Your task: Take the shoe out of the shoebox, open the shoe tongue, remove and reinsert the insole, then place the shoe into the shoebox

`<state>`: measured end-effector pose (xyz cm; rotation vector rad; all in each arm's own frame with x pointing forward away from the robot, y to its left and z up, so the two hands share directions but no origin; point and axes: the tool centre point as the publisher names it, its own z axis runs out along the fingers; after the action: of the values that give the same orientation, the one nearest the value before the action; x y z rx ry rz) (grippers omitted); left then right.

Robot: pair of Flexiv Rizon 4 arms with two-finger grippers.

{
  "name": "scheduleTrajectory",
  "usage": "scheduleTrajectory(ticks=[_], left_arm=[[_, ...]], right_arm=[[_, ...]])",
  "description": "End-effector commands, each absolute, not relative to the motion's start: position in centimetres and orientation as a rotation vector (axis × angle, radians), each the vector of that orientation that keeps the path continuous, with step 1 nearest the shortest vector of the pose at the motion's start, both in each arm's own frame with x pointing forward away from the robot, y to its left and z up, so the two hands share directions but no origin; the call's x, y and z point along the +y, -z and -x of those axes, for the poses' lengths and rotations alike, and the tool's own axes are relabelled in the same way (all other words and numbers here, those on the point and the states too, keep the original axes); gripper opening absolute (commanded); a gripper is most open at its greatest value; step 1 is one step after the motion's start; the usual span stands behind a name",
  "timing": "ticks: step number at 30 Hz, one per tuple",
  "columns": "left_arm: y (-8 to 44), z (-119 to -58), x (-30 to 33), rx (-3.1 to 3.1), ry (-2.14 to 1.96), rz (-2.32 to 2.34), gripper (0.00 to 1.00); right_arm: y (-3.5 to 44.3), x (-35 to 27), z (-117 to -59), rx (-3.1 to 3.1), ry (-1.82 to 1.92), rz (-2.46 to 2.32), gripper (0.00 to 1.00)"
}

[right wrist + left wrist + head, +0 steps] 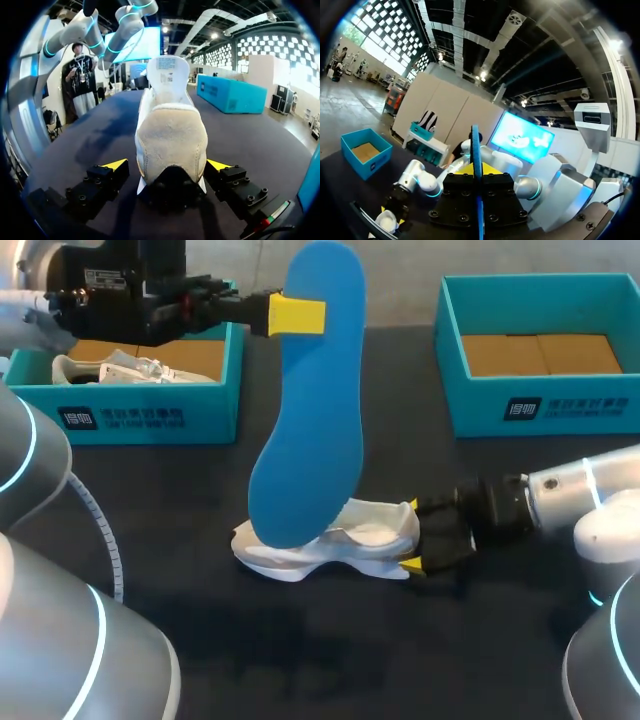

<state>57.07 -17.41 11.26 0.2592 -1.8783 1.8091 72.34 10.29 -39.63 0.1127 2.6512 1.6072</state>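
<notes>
Blue insole (310, 410): upright, clamped near top end in my left pincer (297, 315), both yellow fingers closed on it. Lower end over front of white shoe (350, 540); I cannot tell if touching. Shoe: on its sole on dark table (300, 660), outside both teal shoeboxes. My right pincer (428, 538): at heel, fingers spread either side, gap visible at one finger, not gripping. Left shoebox (150, 418): second white shoe (120, 368) inside. Right shoebox (540, 405): brown cardboard floor showing.

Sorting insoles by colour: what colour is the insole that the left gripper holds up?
The insole is bright blue; the head view shows it best.
</notes>
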Motion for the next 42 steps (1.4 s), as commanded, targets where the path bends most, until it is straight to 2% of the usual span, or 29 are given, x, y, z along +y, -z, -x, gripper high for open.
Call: scheduleTrajectory(ticks=[1, 26, 42], left_arm=[[-11.2, -57.1, -17.5, -1.879, -1.808, -0.259, 0.0], [-11.2, -57.1, -17.5, -1.879, -1.808, -0.259, 0.0], [-11.2, -57.1, -17.5, -1.879, -1.808, -0.259, 0.0]], right_arm=[[38.4, 9.8, -72.4, 2.759, -1.464, -0.105, 1.0], [33.2, 8.9, -72.3, 3.034, -0.742, -0.141, 1.0], [33.3, 11.6, -73.3, 3.116, -0.41, -0.14, 1.0]])
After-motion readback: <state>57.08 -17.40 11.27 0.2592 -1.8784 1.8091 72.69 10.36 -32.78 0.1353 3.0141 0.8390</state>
